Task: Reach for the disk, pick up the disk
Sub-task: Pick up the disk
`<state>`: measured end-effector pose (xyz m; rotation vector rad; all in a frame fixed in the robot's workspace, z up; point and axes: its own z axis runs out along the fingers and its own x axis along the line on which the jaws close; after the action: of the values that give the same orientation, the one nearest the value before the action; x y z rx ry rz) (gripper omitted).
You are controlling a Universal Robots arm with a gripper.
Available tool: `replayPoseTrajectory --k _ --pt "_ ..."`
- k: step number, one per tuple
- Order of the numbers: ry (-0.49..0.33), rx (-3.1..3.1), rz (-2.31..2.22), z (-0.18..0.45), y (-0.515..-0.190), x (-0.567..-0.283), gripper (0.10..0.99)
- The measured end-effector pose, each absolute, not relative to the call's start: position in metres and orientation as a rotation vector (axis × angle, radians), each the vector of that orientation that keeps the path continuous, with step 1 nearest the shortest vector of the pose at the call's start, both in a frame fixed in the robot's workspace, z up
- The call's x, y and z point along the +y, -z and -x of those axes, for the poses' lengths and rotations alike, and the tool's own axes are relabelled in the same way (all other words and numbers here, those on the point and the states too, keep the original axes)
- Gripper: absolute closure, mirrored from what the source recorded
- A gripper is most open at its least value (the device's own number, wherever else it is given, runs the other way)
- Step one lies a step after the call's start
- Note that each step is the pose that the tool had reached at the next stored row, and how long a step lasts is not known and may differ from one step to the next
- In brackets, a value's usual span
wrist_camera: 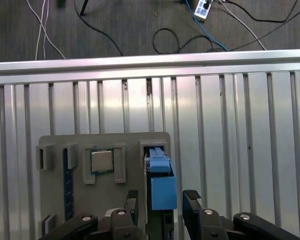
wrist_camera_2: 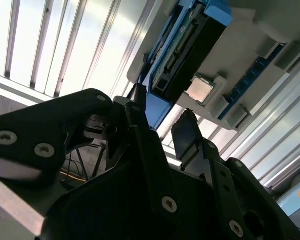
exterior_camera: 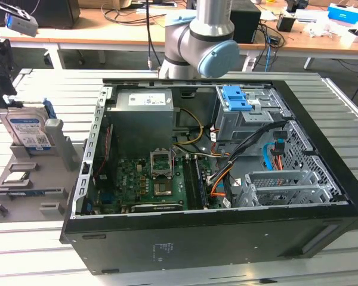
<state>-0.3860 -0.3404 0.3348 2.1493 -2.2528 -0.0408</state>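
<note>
Currently the disk [exterior_camera: 27,128] is held upright on its edge in a slot of the grey fixture [exterior_camera: 52,193], which is laid on the slatted table [exterior_camera: 24,250] to the exterior view's left of the open computer case [exterior_camera: 227,238]. The gripper [wrist_camera: 161,196] is poised directly over the disk's upper edge with its fingers [wrist_camera: 191,200] spread, one to each side of the blue rail [wrist_camera: 163,186]. Nothing is gripped, and no contact with the drive can be made out. A small square processor chip [wrist_camera: 101,161] is seated in a pocket of the same fixture, just beside the disk's slot.

The disk is judged to be rigid, fairly dense for its bulk and sensitive to knocks, so a slip or a skewed lift is to be feared. Its metal faces are likely to be smooth. The best hold is judged to be squarely across the two flat faces, near the middle of the upper edge. The plastic rails are thought to be less stiff.

A white-and-blue label with barcodes is borne on the face shown in the exterior view, but its print cannot be read. Faint white marking [exterior_camera: 161,247] is seen on the case's side wall, likewise illegible.
</note>
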Motion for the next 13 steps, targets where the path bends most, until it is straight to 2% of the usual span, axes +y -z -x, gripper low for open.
replayPoseTrajectory --k 13 --pt "0.04 -2.233 -2.169 0.386 -0.318 -0.34 0.604"
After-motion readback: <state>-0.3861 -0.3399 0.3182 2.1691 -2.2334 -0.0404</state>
